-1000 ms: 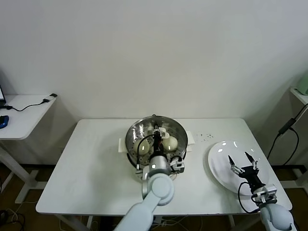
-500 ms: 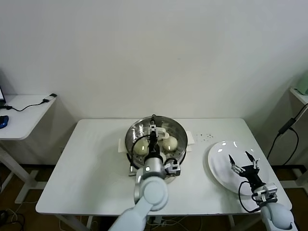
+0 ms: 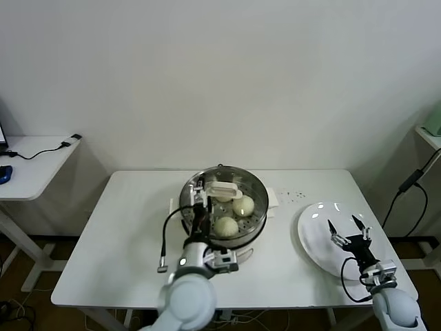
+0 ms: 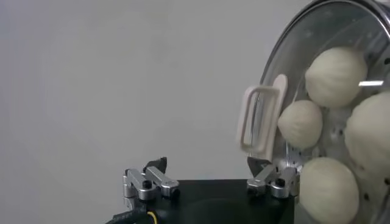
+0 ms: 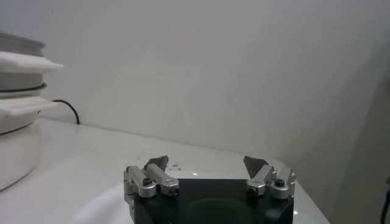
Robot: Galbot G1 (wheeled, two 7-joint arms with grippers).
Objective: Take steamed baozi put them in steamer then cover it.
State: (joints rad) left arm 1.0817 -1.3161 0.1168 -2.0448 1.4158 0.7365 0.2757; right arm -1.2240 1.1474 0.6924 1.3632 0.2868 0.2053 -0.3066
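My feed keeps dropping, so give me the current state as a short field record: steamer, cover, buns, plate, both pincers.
steamer: at table centre, on its white base
cover: lying on the steamer, white handle on top
buns: four seen through the glass in the left wrist view, e.g.
plate: on the table's right side, nothing on its bare part
left pincer: open, over the steamer's left rim, beside the handle, holding nothing
right pincer: open, above the plate, idle
table: white
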